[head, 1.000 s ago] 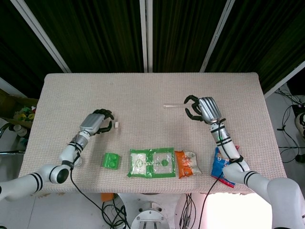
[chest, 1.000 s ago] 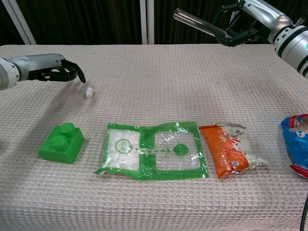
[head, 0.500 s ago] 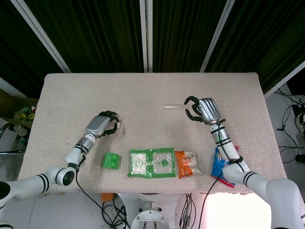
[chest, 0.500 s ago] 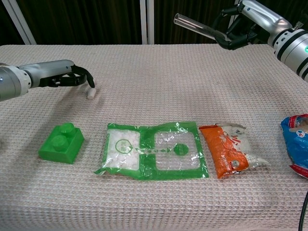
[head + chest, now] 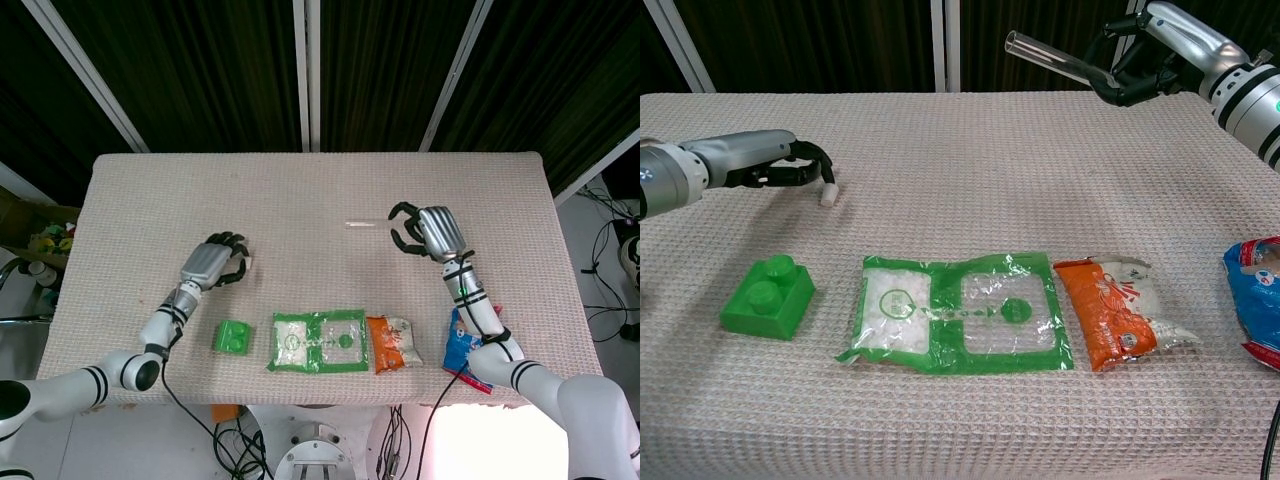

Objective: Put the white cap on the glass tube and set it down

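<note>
Two hands: both ours, each at work.
Left hand (image 5: 790, 165): has reached the white cap (image 5: 827, 195) left of the table's (image 5: 960, 130) middle, fingers curling around it (grip unconfirmed).
Right hand (image 5: 1140, 60): still holds glass tube (image 5: 1045, 55) aloft over the far right.

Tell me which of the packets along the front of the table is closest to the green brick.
The green-and-clear packet: it lies right beside the green brick, while the orange packet sits past it and the blue packet is at the far right edge.
</note>
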`<act>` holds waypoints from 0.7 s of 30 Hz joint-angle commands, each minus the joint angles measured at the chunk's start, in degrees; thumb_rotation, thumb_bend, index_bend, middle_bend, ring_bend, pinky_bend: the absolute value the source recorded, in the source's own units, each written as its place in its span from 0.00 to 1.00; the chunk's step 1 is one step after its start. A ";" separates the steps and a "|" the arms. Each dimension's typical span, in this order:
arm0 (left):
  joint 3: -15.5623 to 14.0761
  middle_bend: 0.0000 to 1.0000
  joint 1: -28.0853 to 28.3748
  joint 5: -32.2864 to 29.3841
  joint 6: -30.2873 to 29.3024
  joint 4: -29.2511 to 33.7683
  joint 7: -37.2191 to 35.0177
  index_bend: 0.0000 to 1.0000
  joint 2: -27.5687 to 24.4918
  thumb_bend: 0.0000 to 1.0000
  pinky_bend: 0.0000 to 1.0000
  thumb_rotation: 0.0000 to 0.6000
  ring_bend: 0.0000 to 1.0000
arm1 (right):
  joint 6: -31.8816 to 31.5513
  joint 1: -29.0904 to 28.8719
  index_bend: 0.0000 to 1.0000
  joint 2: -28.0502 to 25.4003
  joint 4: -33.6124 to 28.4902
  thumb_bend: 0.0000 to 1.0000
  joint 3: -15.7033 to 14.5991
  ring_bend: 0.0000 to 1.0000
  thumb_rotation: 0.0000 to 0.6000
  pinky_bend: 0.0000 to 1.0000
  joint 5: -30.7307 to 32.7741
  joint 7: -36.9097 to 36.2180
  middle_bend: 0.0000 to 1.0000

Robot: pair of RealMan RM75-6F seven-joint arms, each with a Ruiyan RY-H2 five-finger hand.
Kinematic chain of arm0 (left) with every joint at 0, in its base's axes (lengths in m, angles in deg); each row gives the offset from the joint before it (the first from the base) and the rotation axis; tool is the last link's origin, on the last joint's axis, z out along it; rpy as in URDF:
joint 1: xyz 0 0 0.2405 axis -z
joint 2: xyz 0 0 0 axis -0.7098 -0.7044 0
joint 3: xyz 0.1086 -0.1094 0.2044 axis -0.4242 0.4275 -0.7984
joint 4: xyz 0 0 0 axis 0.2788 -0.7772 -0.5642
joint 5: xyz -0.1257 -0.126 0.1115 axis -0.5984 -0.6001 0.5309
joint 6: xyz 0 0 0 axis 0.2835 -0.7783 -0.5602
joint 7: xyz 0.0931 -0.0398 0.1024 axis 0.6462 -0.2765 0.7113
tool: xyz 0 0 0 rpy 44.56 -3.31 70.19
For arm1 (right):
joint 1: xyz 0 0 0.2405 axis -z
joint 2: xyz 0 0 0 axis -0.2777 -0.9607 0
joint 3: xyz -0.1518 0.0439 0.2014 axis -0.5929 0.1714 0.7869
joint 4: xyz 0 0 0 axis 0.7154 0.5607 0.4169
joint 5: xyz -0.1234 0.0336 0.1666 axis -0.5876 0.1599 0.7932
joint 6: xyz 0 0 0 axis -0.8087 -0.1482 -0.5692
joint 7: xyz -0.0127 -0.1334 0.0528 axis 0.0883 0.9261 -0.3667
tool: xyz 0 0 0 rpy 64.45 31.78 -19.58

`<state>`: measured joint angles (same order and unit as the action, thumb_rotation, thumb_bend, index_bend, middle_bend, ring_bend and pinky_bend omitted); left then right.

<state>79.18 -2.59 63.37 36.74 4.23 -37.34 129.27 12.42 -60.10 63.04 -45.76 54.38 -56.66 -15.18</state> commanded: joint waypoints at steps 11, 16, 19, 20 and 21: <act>-2.16 0.11 -2.31 0.19 -3.05 10.67 3.86 0.36 -6.86 0.56 0.10 0.14 0.05 | -0.33 0.16 0.96 0.28 0.24 0.63 0.01 1.00 1.00 1.00 -0.27 -0.55 1.00; -2.22 0.11 -2.56 -0.58 -4.05 12.25 5.17 0.36 -7.34 0.56 0.10 0.14 0.05 | -0.61 0.16 0.96 0.25 -0.01 0.63 0.02 1.00 1.00 1.00 -0.48 -0.51 1.00; -1.93 0.11 -2.67 -0.22 -4.95 13.15 5.10 0.36 -7.63 0.56 0.10 0.14 0.05 | -0.85 0.27 0.96 0.03 -0.25 0.63 0.10 1.00 1.00 1.00 -0.50 -0.40 1.00; -1.78 0.11 -2.72 0.04 -5.37 13.42 4.93 0.36 -7.70 0.56 0.10 0.14 0.05 | -0.92 0.31 0.96 -0.05 -0.31 0.63 0.13 1.00 1.00 1.00 -0.48 -0.36 1.00; -1.59 0.11 -2.79 0.37 -5.85 13.64 4.68 0.36 -7.71 0.56 0.10 0.14 0.05 | -1.00 0.36 0.96 -0.14 -0.41 0.63 0.17 1.00 1.00 1.00 -0.47 -0.33 1.00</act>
<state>77.38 -5.29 63.43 31.29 17.58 -32.44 121.66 11.44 -59.76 62.92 -46.15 54.54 -57.13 -15.53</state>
